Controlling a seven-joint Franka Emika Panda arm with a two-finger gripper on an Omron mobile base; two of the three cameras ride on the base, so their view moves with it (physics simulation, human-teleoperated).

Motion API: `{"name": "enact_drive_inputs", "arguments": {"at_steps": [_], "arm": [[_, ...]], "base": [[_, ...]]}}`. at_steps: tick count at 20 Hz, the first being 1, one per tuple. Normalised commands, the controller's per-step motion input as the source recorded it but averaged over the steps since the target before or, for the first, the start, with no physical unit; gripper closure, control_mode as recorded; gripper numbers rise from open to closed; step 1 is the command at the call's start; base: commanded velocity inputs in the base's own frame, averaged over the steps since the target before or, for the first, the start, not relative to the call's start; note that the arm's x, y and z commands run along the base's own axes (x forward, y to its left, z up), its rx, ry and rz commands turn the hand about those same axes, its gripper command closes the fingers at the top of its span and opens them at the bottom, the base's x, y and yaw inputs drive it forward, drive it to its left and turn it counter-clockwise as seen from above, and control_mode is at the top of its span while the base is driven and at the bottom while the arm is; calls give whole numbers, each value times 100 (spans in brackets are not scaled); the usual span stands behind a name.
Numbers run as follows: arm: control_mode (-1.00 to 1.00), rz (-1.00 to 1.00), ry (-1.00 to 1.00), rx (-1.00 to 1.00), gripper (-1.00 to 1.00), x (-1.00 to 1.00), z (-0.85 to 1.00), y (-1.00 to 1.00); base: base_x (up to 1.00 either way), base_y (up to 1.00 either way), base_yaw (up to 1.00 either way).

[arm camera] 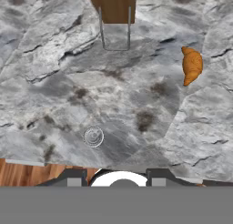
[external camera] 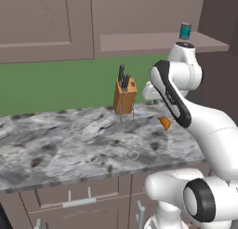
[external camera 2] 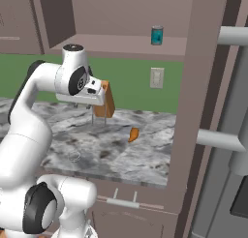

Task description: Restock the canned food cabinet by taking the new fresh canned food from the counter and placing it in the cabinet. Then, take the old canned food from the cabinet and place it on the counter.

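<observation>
Silvery flat tin (arm camera: 93,137) lies untouched lower left on the marbled counter (arm camera: 54,59) (step one pending). Gripper (arm camera: 116,180) fingers spread open, empty; next it must descend.

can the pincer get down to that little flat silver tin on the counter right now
Probably yes. The flat tin lies alone on bare counter, with the croissant and knife block well clear. The pincer is already open.

Not seeing any readable text anywhere tbh, the teal can (external camera 2: 156,35) at the upper middle isn't showing a legible label or brand
</observation>
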Motion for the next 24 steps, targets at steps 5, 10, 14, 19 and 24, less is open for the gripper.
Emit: {"name": "enact_drive_inputs", "arguments": {"at_steps": [5, 10, 14, 19, 24], "arm": [[-100, 6, 0, -2, -100, -12, -8, 29], [-100, 9, 4, 1, -100, -18, -63, 69], [-100, 5, 16, 0, -100, -2, -94, 41], [-100, 1, 18, 0, -100, 0, -100, 8], [-100, 0, 16, 0, -100, 1, -100, 0]], "base": [[0, 0, 0], [0, 0, 0], [0, 0, 0], [0, 0, 0], [0, 0, 0]]}}
